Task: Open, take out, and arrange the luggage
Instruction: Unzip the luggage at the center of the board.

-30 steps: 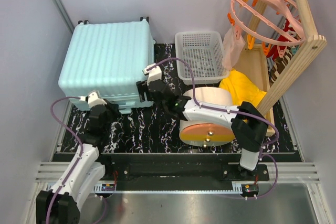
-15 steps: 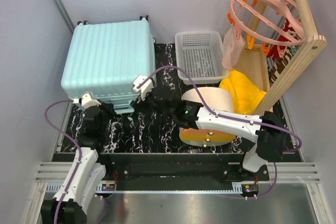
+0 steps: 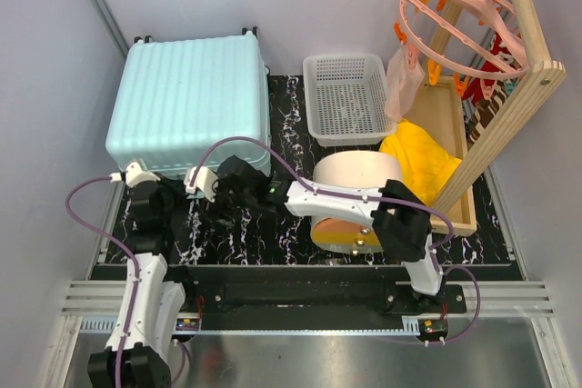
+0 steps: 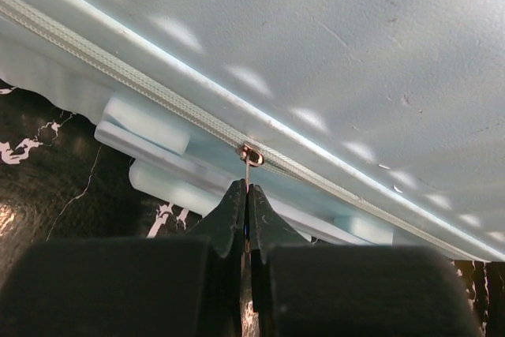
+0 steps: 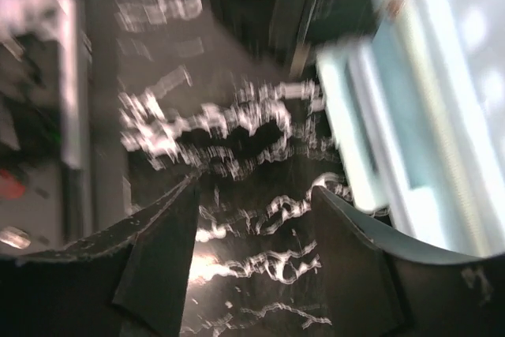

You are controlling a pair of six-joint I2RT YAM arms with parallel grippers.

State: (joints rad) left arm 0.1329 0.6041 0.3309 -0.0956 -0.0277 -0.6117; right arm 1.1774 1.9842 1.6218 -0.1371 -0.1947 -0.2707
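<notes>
The pale mint-blue luggage (image 3: pixel 186 102) lies flat and closed at the back left of the black marbled mat (image 3: pixel 273 106). In the left wrist view its shell (image 4: pixel 331 53) fills the top, with the zipper line running across. My left gripper (image 4: pixel 248 195) is shut on the thin metal zipper pull (image 4: pixel 249 165) at the suitcase's near edge; it also shows in the top view (image 3: pixel 145 186). My right gripper (image 3: pixel 205 190) is open and empty, low over the mat just right of the left gripper; its blurred wrist view shows the suitcase edge (image 5: pixel 426 116) at right.
A cream cylinder with an orange end (image 3: pixel 356 202) lies under the right arm. A white mesh basket (image 3: pixel 347 97) stands behind it. A wooden rack (image 3: pixel 509 88) with pink hangers and yellow cloth (image 3: pixel 420 156) fills the right side.
The right arm has swept left along the suitcase's near edge, from its right corner to beside the left gripper. The left gripper shifted slightly left. The suitcase stays closed.
</notes>
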